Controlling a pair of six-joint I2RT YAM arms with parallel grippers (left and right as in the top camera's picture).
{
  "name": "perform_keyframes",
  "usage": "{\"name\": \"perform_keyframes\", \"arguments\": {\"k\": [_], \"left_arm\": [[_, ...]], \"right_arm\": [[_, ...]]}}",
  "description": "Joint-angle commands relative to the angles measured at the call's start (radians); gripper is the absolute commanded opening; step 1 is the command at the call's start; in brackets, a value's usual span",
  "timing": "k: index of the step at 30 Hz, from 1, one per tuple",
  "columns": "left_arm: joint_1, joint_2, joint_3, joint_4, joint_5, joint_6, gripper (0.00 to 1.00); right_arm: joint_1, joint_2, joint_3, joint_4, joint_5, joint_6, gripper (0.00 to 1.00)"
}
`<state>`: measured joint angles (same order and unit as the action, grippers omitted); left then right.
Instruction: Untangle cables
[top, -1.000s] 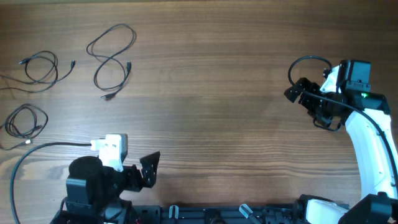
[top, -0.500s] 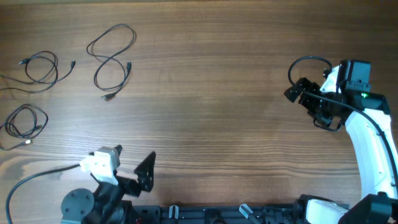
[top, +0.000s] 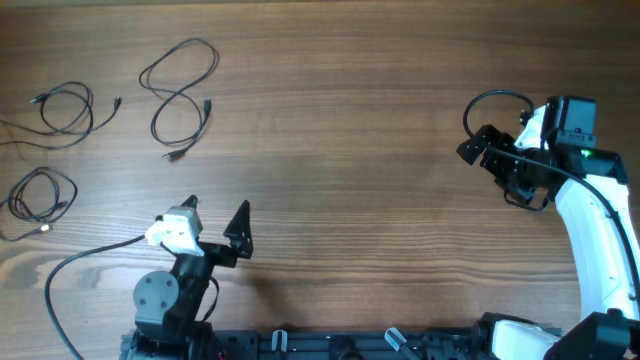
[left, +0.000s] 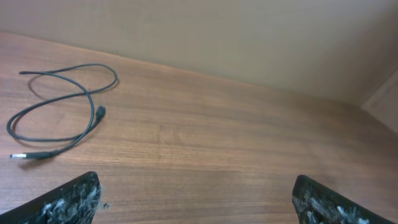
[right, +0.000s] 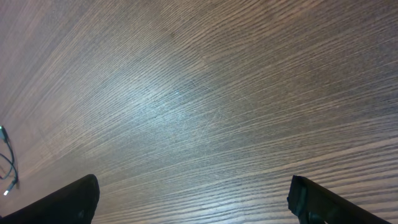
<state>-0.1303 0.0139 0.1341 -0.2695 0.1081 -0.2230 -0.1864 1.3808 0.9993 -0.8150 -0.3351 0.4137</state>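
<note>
**Overhead first: three cables lying apart, both my grippers wide and empty**

Overhead: the three cables lie in the left part of the frame on the wooden tabletop (top: 350, 120), and none touches another. The looped cable (top: 90, 110) is at the far upper left. The figure-eight cable (top: 178, 95) lies just right of it, and the coiled cable (top: 18, 198) lies lower, by the left edge. My left gripper (top: 215, 212) sits at the lower left, below the figure-eight cable and well apart from it, jaws spread wide with nothing in them. My right gripper (top: 497, 172) is at the right of the frame, far from every cord, also wide and empty.

Left wrist: the figure-eight cable (left: 99, 112) shows at the upper left, ahead of my fingers (left: 74, 196), which stand far apart at the lower corners. It crosses itself twice, in the middle and again near the plugs, with a plug at each free end. I judge the sorting mostly done. If these crossings are the next job, I should come down on a single strand near a plug end, away from the crossings. The cord is very thin, so I should close fully, then draw the end outward low over the wood so the loop opens rather than tightens.

Right wrist: mostly bare wood grain lies between my fingertips (right: 68, 202), which are wide apart. A sliver of thin cable (right: 12, 165) shows at the left edge; which one it is I cannot tell. This arm is best held clear unless a strand needs pinning.
</note>
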Motion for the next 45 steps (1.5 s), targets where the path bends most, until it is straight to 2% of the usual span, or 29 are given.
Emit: {"name": "perform_keyframes", "arguments": {"k": [1, 7, 10, 17, 23, 27, 45], "left_arm": [[0.026, -0.010, -0.036, 0.068, -0.043, 0.010, 1.00], [0.070, -0.010, -0.101, 0.137, -0.076, 0.019, 1.00], [0.070, -0.010, -0.103, 0.143, -0.068, 0.112, 1.00], [0.070, -0.010, -0.129, 0.213, -0.049, 0.119, 1.00], [0.070, -0.010, -0.129, 0.194, -0.045, 0.119, 1.00], [0.070, -0.010, -0.129, 0.196, -0.013, 0.236, 1.00], [0.070, -0.010, -0.129, 0.199, -0.016, 0.238, 1.00]], "right_arm": [[-0.001, -0.017, 0.014, 0.000, 0.006, -0.018, 1.00], [-0.001, -0.017, 0.014, 0.000, 0.006, -0.018, 1.00], [-0.001, -0.017, 0.014, 0.000, 0.006, -0.018, 1.00], [-0.001, -0.017, 0.014, 0.000, 0.006, -0.018, 1.00], [-0.001, -0.017, 0.014, 0.000, 0.006, -0.019, 0.99], [-0.001, -0.017, 0.014, 0.000, 0.006, -0.018, 1.00], [-0.001, -0.016, 0.014, 0.000, 0.006, -0.019, 1.00]]}}
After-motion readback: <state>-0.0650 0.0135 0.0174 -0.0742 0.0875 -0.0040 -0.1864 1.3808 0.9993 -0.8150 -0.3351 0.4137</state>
